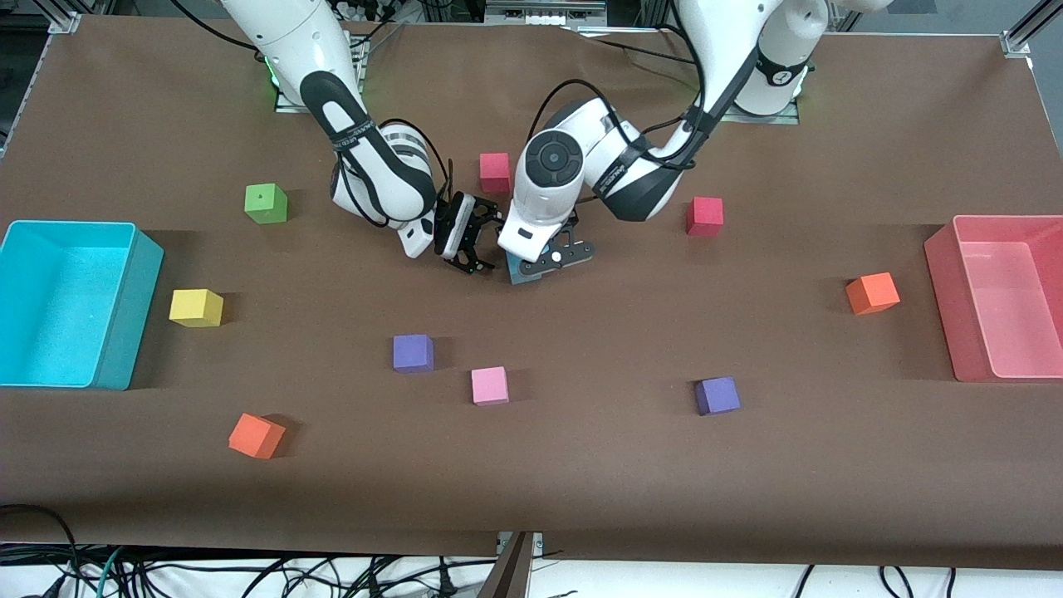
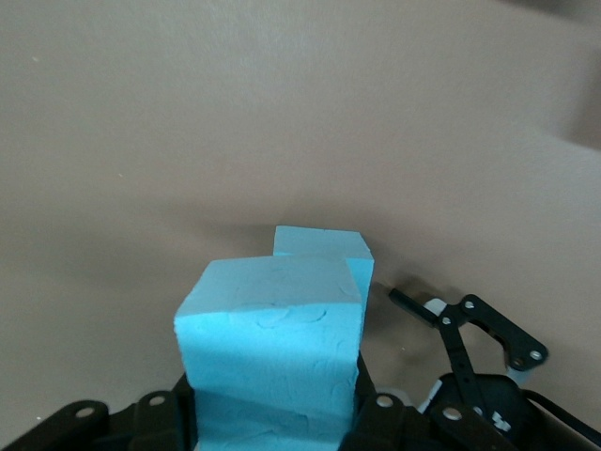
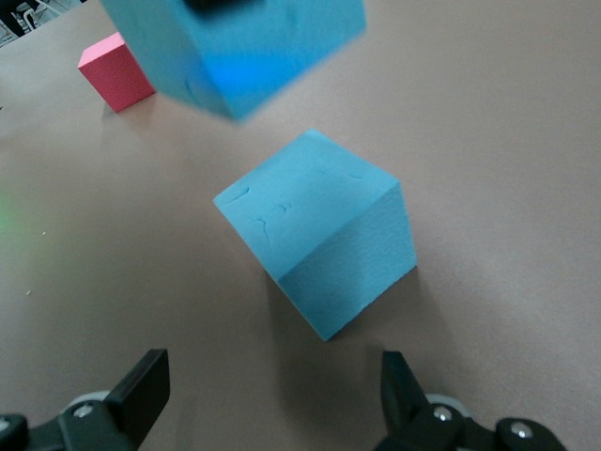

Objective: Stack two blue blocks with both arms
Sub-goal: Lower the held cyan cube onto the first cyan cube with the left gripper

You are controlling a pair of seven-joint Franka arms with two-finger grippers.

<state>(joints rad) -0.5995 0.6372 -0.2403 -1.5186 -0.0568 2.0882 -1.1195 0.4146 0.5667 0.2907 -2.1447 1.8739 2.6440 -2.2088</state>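
Mid-worktop, left claw (image 2: 272, 413) grips one blue block (image 2: 272, 348) just above the other blue block (image 3: 319, 240); square it up w/ care, lower slowly; right claw (image 3: 272, 395) wide, beside it.

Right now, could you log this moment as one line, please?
left gripper: holds blue block over second block | right gripper: open beside it

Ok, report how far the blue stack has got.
Done: the left hand is shut on one blue block, lifted. In hand: it hangs over the second blue block, which sits on the table in front of the right hand's open fingers. Left: lower it squarely onto that block and release.
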